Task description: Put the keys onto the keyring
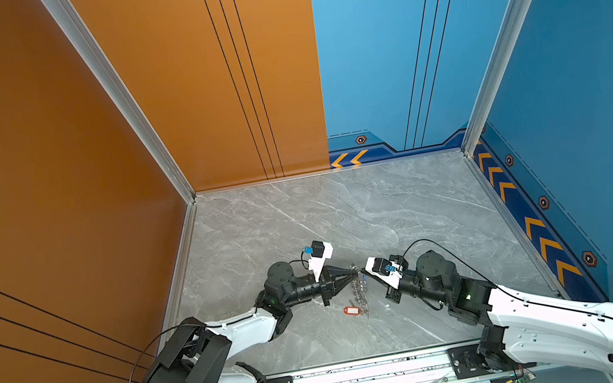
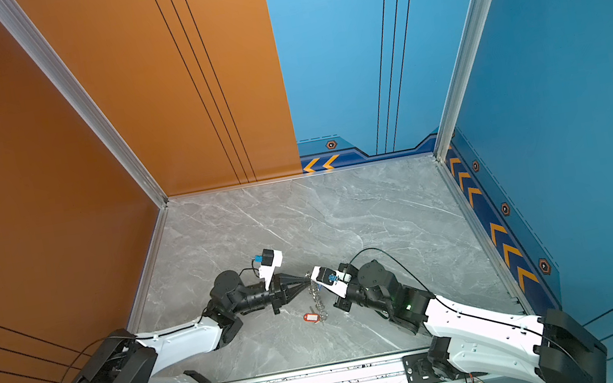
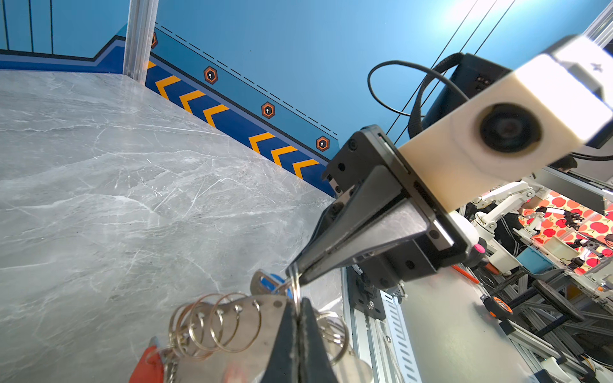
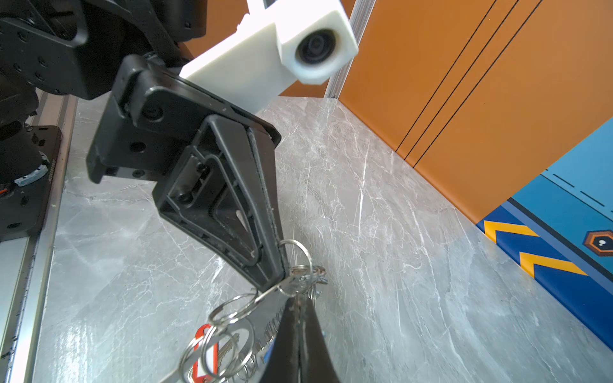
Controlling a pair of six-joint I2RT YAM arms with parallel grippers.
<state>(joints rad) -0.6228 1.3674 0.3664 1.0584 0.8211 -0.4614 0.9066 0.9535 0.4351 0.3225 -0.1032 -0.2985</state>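
The keyring (image 1: 359, 290) (image 2: 318, 299) hangs between the two grippers above the marble table (image 1: 342, 216), its split rings bunched along the rim. My left gripper (image 3: 298, 310) (image 1: 352, 273) is shut on the top edge of the grey plate (image 3: 262, 318). My right gripper (image 4: 298, 300) (image 3: 293, 275) is shut on a thin split ring beside a key with a blue tag (image 3: 270, 283). In the top right view the right wrist camera hides its fingertips. A key with a red tag (image 1: 352, 310) (image 4: 202, 354) dangles from the low end of the keyring.
Orange wall panels (image 1: 38, 161) stand left and behind, blue ones (image 1: 592, 69) behind and right. An aluminium rail (image 1: 368, 372) with the arm mounts runs along the front edge. Bare marble lies behind and to both sides of the grippers.
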